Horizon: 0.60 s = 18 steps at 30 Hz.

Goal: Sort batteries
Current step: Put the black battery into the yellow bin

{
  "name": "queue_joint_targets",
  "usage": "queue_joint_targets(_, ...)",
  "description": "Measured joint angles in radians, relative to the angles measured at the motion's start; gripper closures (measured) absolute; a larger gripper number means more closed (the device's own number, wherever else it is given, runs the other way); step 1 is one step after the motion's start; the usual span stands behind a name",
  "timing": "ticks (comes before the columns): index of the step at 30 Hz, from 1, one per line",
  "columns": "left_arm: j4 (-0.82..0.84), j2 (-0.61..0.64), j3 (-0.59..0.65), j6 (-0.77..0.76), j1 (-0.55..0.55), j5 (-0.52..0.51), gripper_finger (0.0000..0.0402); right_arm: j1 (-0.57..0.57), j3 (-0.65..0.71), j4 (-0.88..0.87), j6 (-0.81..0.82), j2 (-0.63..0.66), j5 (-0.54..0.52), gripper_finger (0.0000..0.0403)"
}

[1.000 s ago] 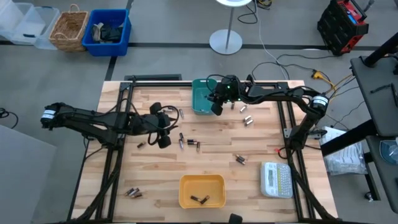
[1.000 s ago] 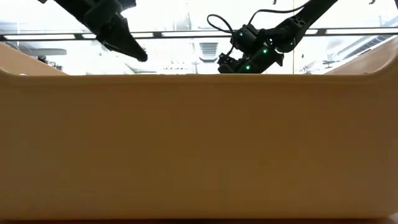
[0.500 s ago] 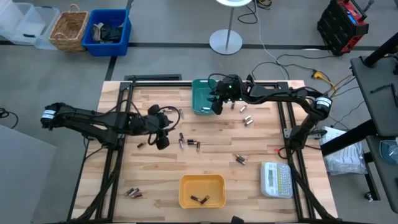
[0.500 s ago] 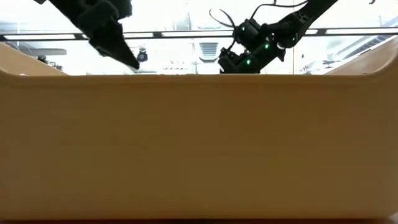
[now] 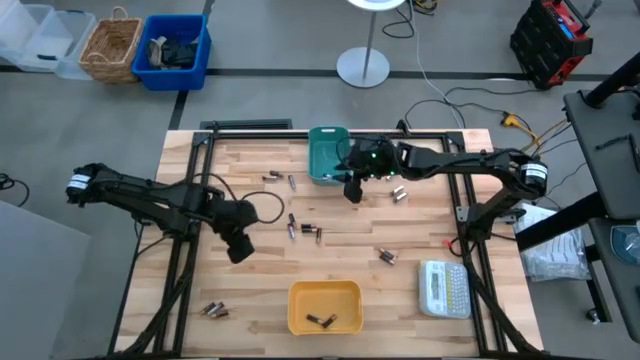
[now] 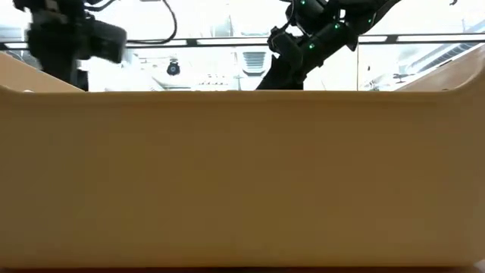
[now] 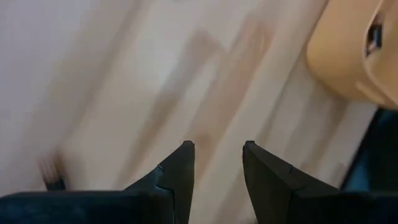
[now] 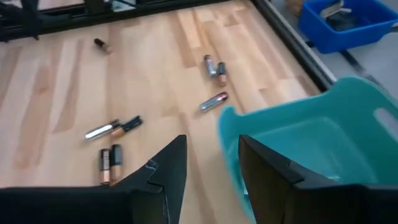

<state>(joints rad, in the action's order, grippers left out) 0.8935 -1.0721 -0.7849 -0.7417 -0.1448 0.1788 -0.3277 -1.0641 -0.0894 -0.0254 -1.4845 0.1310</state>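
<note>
Item: my left gripper (image 5: 239,248), fingers parted, empty, above mid-table toward the yellow bin (image 5: 324,305). My right gripper (image 5: 352,190), parted, empty, beside the teal bin (image 5: 325,155). Batteries (image 5: 305,230) lie scattered mid-table. Risk: grazing loose cells, rolling them.

Low view is basically useless: the yellow bin's wall (image 6: 242,182) fills nearly the whole picture, hiding the tabletop and every battery. The left wrist view is blurred, with the yellow bin (image 7: 348,56) cut off at the edge. The teal bin (image 8: 298,155) also runs out of frame.
</note>
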Motion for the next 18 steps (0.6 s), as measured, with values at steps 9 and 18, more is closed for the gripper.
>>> queue_joint_targets(9,0.014,0.0,0.0,-0.19,-0.194,0.12,0.0286,0.025,-0.012,-0.005,0.0,0.002,0.0,0.0237)
queue_joint_targets(18,-0.204,0.0,0.0,-0.299,-0.515,0.019,0.0286,0.025,-0.012,-0.003,-0.012,0.004,0.0,0.0234)
